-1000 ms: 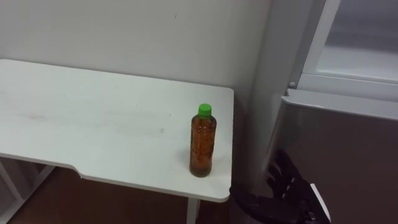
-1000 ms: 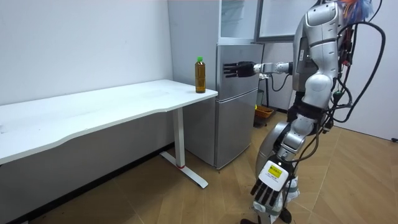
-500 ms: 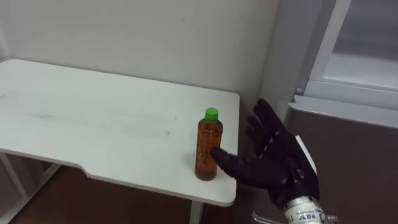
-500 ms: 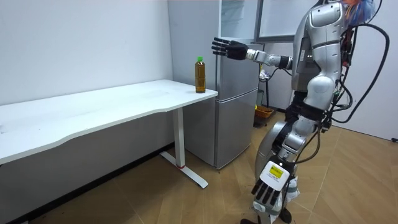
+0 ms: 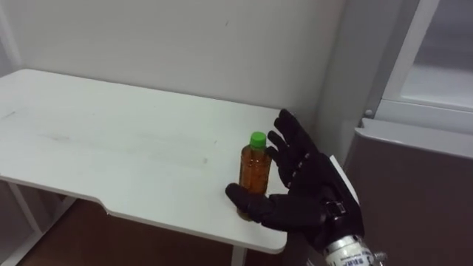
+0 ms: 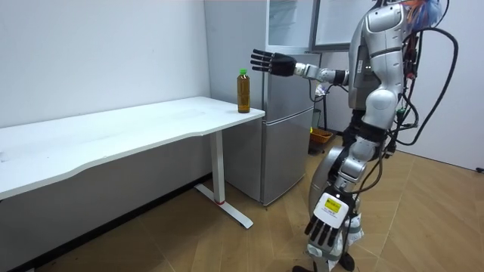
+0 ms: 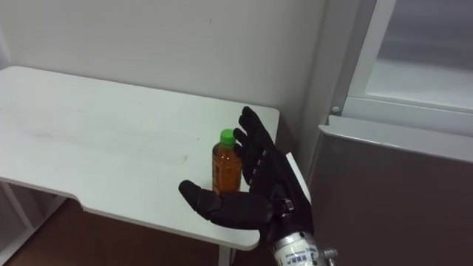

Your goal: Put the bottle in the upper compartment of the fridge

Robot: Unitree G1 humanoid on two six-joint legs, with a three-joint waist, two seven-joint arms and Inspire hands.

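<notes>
We see the silver fridge (image 5: 421,177) at frame right, the white table (image 5: 111,148) filling the left, our right hand (image 5: 307,203) spread wide at lower centre (left hand (image 6: 324,227) dangles loose), and the green-capped bottle (image 5: 253,168) upright by the table's right edge, behind the thumb.

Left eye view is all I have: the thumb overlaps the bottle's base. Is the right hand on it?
Observer: No. In the room view the right hand is open at about cap height, on the fridge side of the bottle, with a gap between them.
Operator: Left hand?
Observer: The left hand hangs low beside the leg, fingers straight, holding nothing.
Operator: Stance?
Observer: Upright in front of the fridge, just off the end of the table.
</notes>
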